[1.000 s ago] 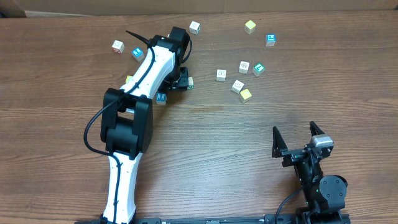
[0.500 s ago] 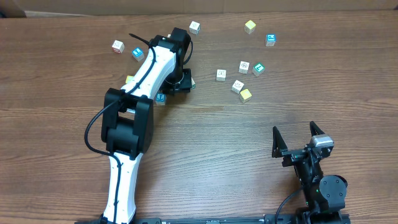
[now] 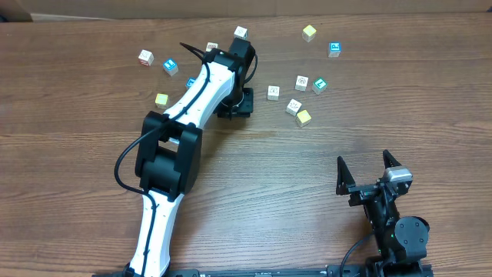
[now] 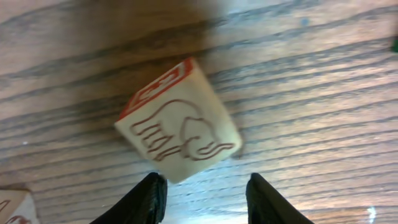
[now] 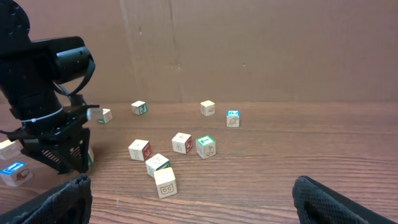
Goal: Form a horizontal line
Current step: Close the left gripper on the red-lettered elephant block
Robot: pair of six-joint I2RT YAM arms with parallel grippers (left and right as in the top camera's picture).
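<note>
Mid-table, left tool [image 4: 204, 182] shifted right, part open by tilted elephant cube [image 4: 178, 127], right tool [image 3: 363, 158] wide open, empty.

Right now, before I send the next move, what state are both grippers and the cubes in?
Left gripper: open, holding nothing.
Elephant cube: on the table just ahead of it, untouched.
Right gripper: wide open, empty.
Other cubes: scattered, no row formed.
</note>
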